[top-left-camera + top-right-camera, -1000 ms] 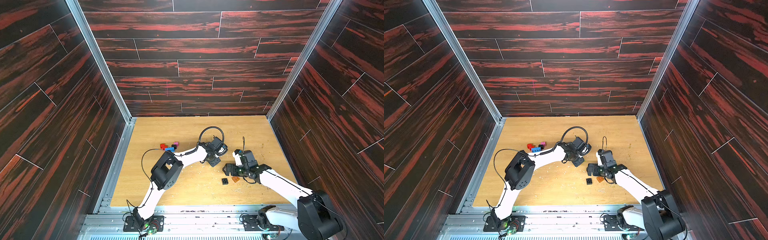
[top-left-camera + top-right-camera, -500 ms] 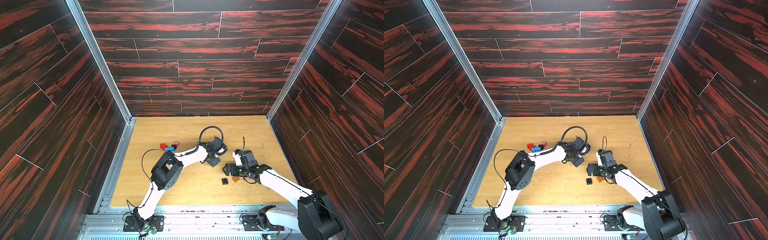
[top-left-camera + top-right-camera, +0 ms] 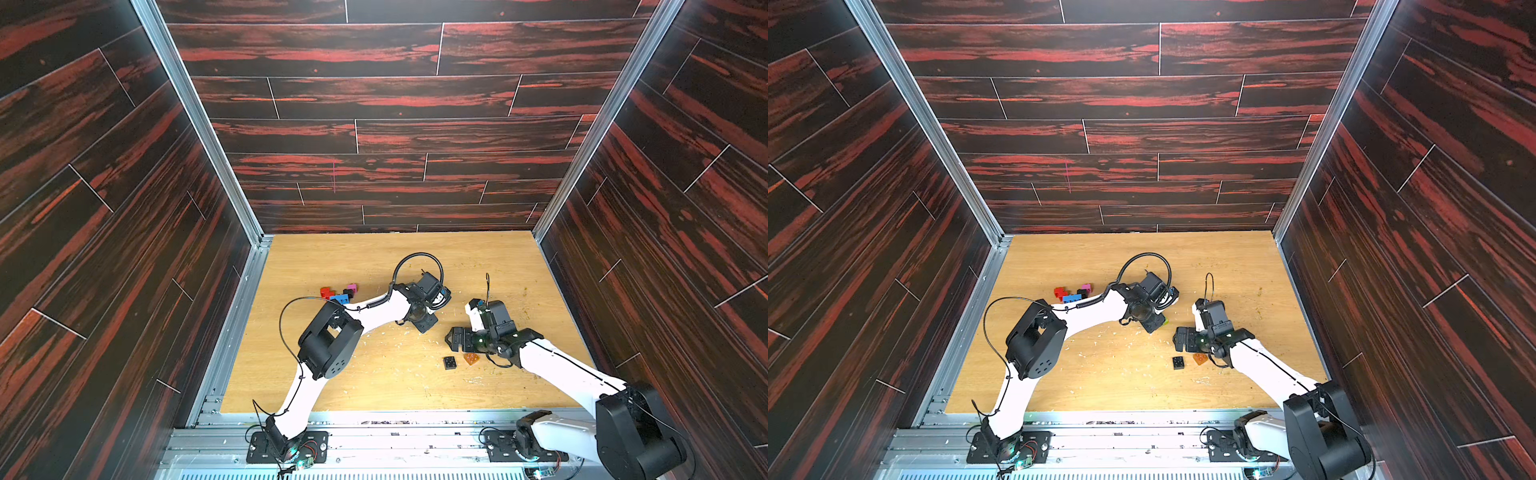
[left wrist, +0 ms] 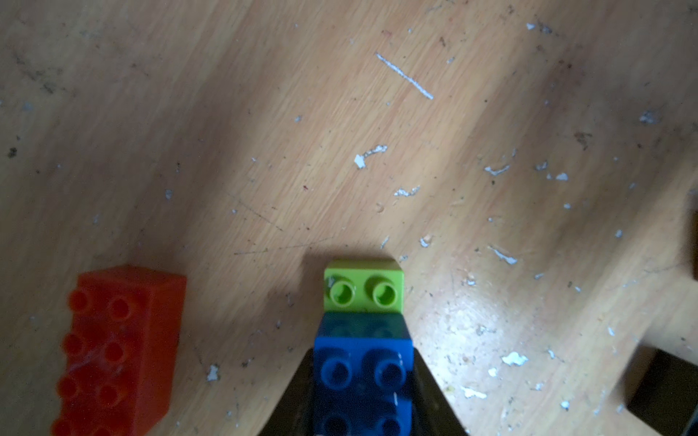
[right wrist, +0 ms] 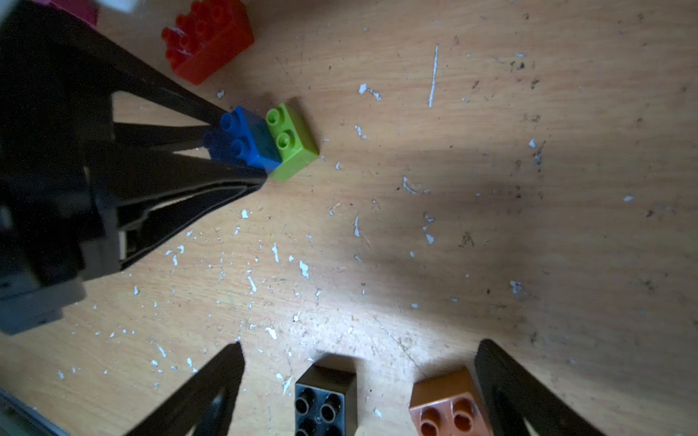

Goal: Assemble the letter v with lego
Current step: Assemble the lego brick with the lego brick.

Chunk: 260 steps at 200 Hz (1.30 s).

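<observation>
Nearest me, a small black square studded plastic brick (image 3: 449, 363) and an orange studded plastic brick (image 3: 471, 358) lie a little apart on the pale wooden tabletop (image 3: 374, 386). The right gripper (image 5: 362, 345) hangs low over them, spread wide and gripping nothing. Both bricks lie between its fingers, the orange one just beside one finger. A little farther in, the left gripper (image 5: 245, 145) is pressed in on a dark blue square studded brick (image 4: 362, 370), pinching it by its sides. That blue brick sits on one half of a lime green oblong studded brick (image 4: 363, 288), whose two bare studs stick out past the fingertips, low at the board. Just beside them lies a red oblong studded brick (image 4: 117, 351). White flecks litter the wood. Farther off, on the left arm's side, a huddle of loose bricks (image 3: 340, 294) in red, blue, black and pink rests well apart from both grippers
</observation>
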Each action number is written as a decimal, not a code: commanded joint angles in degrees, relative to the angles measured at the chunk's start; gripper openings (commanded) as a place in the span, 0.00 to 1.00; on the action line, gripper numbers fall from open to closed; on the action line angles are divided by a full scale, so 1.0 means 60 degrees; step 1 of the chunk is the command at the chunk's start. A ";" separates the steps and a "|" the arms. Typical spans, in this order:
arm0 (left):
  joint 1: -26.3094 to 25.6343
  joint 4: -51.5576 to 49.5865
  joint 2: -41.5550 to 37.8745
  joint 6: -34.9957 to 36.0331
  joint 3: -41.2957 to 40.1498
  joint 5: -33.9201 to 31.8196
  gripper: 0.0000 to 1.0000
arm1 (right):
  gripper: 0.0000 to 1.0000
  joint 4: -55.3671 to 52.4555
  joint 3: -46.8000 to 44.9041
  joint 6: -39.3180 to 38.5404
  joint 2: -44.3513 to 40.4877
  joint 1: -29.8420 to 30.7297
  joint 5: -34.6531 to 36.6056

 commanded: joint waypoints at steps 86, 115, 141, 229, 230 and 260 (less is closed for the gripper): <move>0.0060 -0.2061 0.0821 0.0853 -0.0184 -0.0002 0.16 | 0.98 -0.0106 0.0219 0.0003 0.0053 0.0045 -0.0109; 0.0045 -0.2184 0.0865 0.0514 0.0003 -0.0075 0.16 | 0.98 -0.0069 0.0209 0.0001 0.0068 0.0041 -0.0121; 0.0046 -0.2339 0.0876 0.0428 0.0363 -0.0153 0.16 | 0.98 -0.0089 0.0231 0.0013 0.0072 0.0041 -0.0162; 0.0046 -0.2081 0.0599 -0.0023 0.1390 -0.0375 0.50 | 0.98 -0.0110 0.0223 0.0025 0.0070 0.0041 -0.0181; 0.0046 -0.2069 0.0585 -0.0026 0.1382 -0.0371 0.51 | 0.98 -0.0110 0.0223 0.0021 0.0073 0.0041 -0.0197; 0.0053 -0.1337 0.0208 -0.0158 0.0797 -0.0371 0.55 | 0.98 -0.0145 0.0223 0.0038 0.0044 0.0049 -0.0181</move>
